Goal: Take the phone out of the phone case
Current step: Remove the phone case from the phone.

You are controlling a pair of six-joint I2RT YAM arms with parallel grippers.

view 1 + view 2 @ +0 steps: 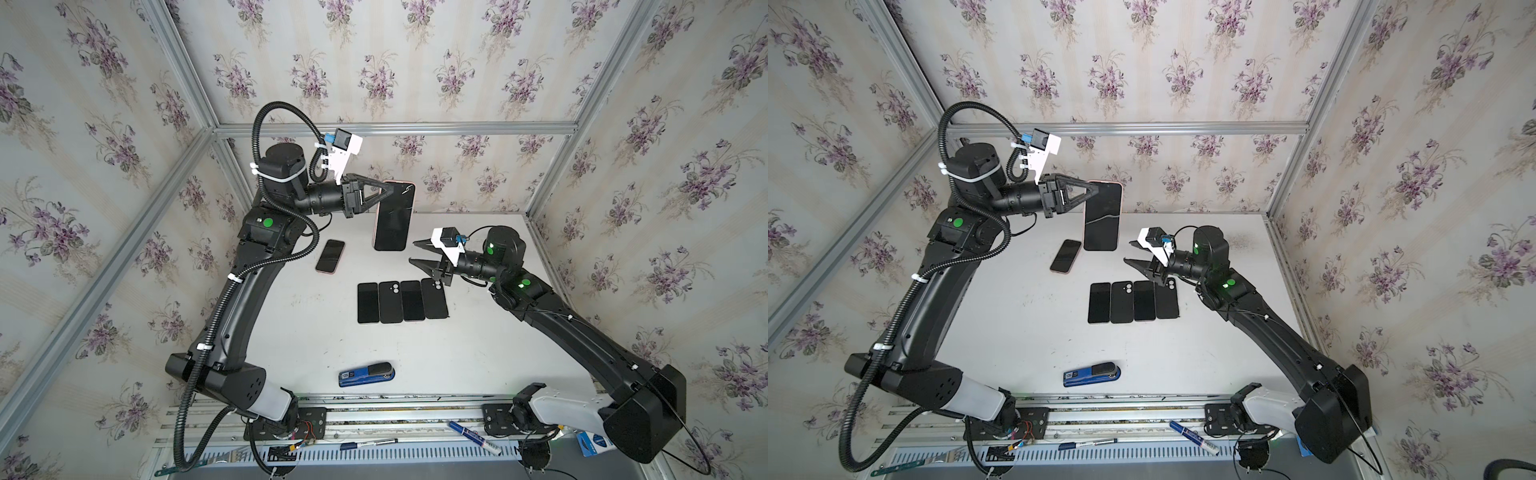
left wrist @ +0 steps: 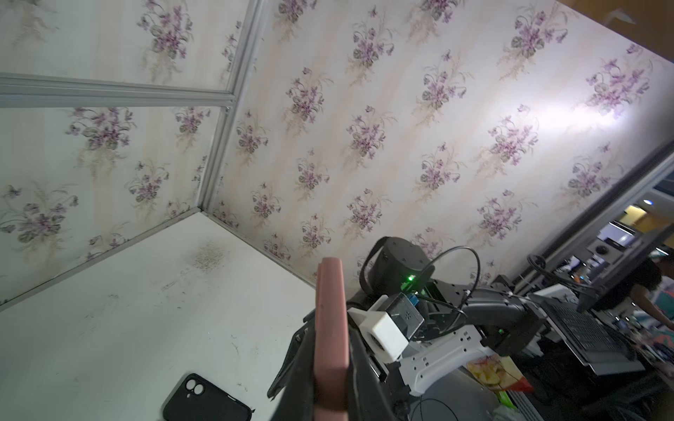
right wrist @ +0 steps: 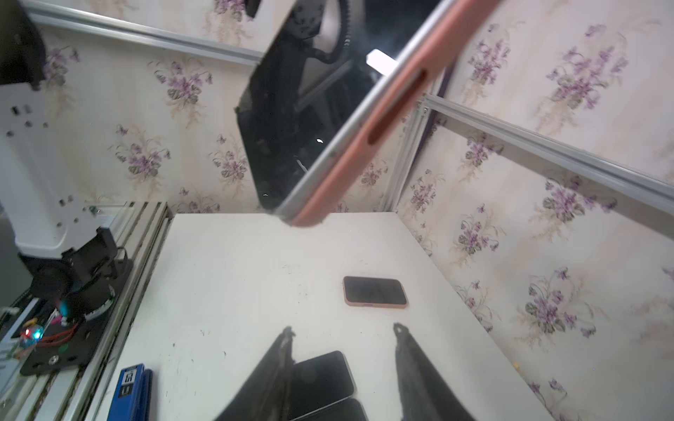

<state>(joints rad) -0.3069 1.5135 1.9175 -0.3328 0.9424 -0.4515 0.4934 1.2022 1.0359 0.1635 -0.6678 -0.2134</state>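
Observation:
A phone (image 1: 394,220) with a dark screen sits in a pink phone case (image 3: 372,127) and hangs upright above the far middle of the table. My left gripper (image 1: 388,189) is shut on its upper part, and the left wrist view shows the case's pink edge (image 2: 330,328) between the fingers (image 2: 364,371). The same cased phone (image 1: 1102,220) shows in both top views. My right gripper (image 1: 412,251) stands open just right of the phone's lower end, apart from it. In the right wrist view its fingertips (image 3: 397,328) hold nothing.
A second pink-cased phone (image 1: 330,256) lies flat on the white table (image 1: 291,332) left of the raised one. Several black phones or cases (image 1: 401,301) lie in a row under my right gripper. A blue stapler (image 1: 365,374) sits near the front edge, with markers (image 1: 473,436) on the rail.

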